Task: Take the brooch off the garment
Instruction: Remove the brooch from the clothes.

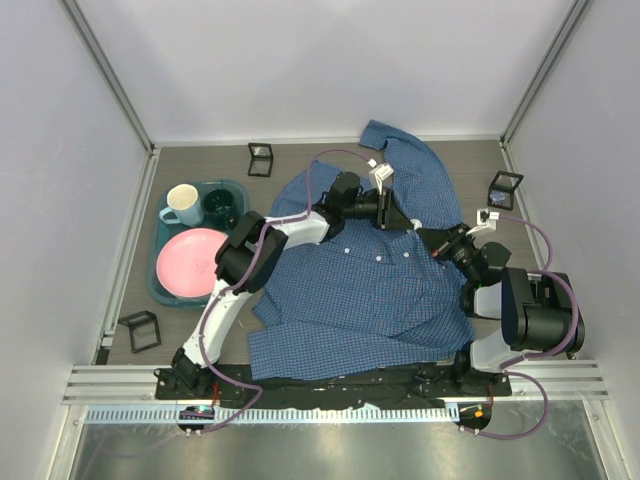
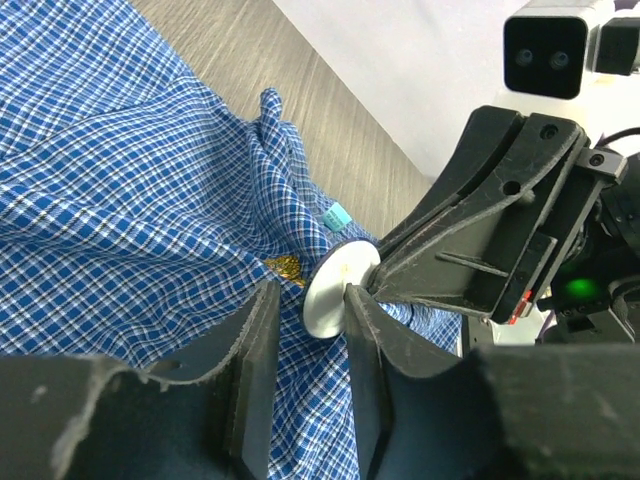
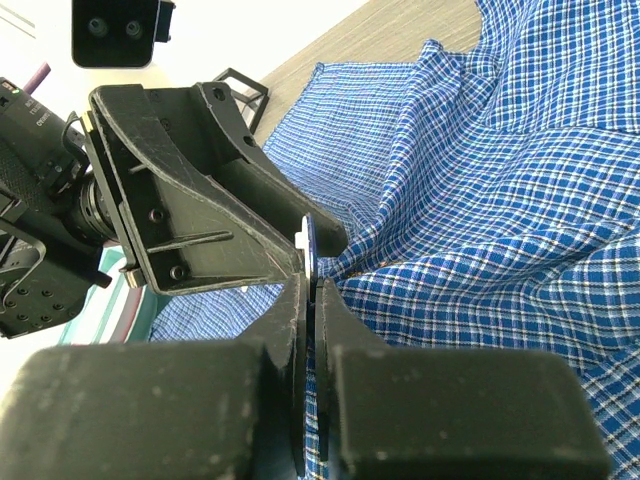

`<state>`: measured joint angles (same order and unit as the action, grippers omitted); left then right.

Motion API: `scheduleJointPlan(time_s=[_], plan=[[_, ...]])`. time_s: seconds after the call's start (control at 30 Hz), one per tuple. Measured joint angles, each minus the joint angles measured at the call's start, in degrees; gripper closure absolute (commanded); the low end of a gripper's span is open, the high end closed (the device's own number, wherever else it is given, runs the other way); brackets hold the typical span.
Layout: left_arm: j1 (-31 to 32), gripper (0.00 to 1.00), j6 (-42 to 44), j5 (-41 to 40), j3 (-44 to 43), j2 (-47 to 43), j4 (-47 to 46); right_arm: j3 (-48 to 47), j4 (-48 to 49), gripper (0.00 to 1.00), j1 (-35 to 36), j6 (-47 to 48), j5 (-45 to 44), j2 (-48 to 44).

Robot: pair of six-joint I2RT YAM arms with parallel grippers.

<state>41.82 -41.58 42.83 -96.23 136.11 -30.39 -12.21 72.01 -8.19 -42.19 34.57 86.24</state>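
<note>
Now | 1 shirt (image 1: 360,290) | 1 brooch (image 2: 338,282) | left pincer (image 2: 310,295) released | right pincer (image 3: 310,288) grasping brooch

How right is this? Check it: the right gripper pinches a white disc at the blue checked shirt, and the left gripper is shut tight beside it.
Wrong on one point: the left gripper is open, not shut; the left wrist view shows a gap between its jaws. The right gripper does pinch the white disc at the blue checked shirt.
</note>
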Motion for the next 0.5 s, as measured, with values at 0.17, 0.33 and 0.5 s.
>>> scheduleJointPlan(time_s=[0.17, 0.33, 0.5], plan=[[-0.04, 0.90, -0.76, 1.03, -0.07, 0.00, -1.20, 0.00, 0.35, 0.99, -0.13, -0.17, 0.02, 0.02], [-0.17, 0.94, 0.55, 1.51, 0.07, -0.11, -2.16, 0.00, -1.81, 0.67, -0.17, 0.04, -1.40, -0.44], [1.68, 1.00, 9.55, -5.18, 4.85, -2.43, -1.46, -0.17, -18.14, 0.58, 0.11, 2.19, -7.82, -11.23]])
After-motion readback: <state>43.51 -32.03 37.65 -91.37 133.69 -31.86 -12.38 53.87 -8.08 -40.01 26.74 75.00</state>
